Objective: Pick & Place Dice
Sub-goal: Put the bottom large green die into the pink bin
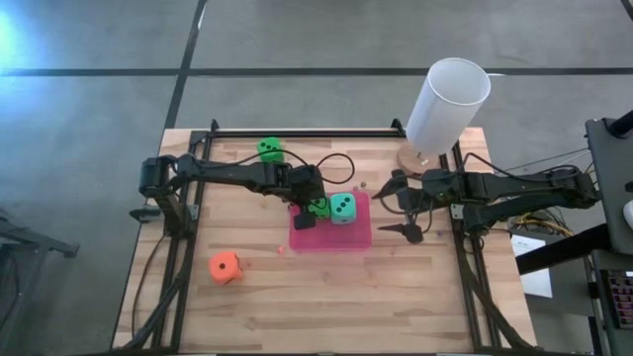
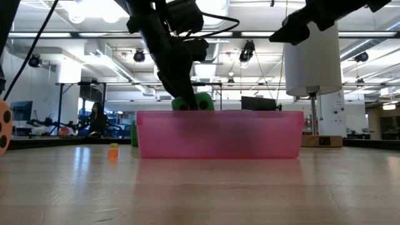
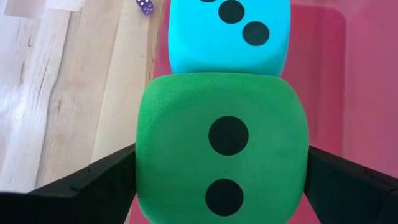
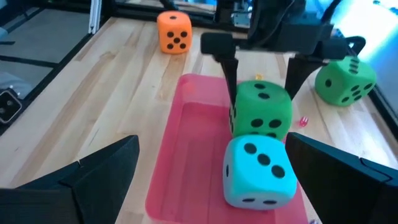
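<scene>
1. Currently, the left gripper [image 1: 315, 209] is positioned over the pink tray [image 1: 356, 240], at the tray's far-left portion as seen from above.
2. Its jaws stand spread at full width, one dark finger [image 3: 93, 183] on each side of a green die [image 3: 222, 149]. The fingers sit against or just beside the die's flanks; whether they press on it cannot be told.
3. The green die [image 4: 261, 110] between the left jaws rests inside the tray, touching the teal die [image 4: 258, 172] that lies directly ahead of those jaws.
4. The teal die [image 1: 343, 208] is also inside the tray, showing a three-pip face toward the left wrist camera.
5. The right gripper [image 1: 404, 209] hangs beside the tray's right edge, jaws spread wide and holding nothing. The teal die lies nearest in front of these jaws, with the green die just behind it.
6. A second green die [image 1: 269, 149] lies on the wooden counter [image 1: 247, 307] outside the tray, well behind the left jaws toward the far-left side of the counter.
7. The orange die [image 1: 226, 267] lies on the counter well apart from both jaws, at the near-left area.
8. A tall white cylinder [image 1: 446, 106] stands on a round wooden base at the counter's far-right corner, behind the right arm.
9. A tiny purple die [image 3: 145, 7] lies on the counter beyond the tray, ahead of the left jaws.
</scene>
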Tool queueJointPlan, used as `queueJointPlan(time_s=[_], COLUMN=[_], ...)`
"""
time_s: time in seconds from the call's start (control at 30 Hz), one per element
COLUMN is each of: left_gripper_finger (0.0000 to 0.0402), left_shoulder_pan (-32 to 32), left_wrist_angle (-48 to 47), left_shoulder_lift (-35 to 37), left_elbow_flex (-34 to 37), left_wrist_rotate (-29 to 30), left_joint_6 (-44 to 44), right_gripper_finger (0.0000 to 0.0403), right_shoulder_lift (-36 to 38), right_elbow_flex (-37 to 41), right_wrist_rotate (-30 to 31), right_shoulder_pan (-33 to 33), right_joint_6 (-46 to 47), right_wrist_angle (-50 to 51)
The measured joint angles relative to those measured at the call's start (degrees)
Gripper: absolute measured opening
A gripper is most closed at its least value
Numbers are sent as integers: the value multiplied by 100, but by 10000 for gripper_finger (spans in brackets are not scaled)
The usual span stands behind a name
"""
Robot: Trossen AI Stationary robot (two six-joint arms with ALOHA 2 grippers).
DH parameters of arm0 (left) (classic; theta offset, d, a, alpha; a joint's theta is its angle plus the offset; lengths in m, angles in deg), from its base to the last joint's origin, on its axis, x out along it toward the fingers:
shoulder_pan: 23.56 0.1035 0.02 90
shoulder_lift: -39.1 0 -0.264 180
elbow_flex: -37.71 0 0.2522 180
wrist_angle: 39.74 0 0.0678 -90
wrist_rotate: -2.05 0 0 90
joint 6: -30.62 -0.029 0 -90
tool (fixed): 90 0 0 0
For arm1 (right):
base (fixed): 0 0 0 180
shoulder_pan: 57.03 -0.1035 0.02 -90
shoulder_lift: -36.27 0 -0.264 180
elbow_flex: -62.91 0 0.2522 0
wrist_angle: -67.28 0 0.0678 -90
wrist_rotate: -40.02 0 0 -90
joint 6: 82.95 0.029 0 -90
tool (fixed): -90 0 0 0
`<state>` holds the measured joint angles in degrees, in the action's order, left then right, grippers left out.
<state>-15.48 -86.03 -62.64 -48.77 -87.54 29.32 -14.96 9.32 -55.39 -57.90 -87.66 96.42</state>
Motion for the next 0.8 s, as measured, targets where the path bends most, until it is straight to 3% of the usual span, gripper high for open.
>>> queueJointPlan(time_s=[0.8], left_gripper_finger=[397], left_shoulder_pan=[0], left_wrist_angle=[17], left_shoulder_lift=[0], left_elbow_flex=[0], left_wrist_rotate=[0], left_joint_6=[-7], right_gripper_finger=[400], right_shoulder_lift=[-726], right_elbow_flex=[0], right_wrist_rotate=[711], right_shoulder_pan=[0], right_joint_6=[-664], right_wrist_angle=[-830])
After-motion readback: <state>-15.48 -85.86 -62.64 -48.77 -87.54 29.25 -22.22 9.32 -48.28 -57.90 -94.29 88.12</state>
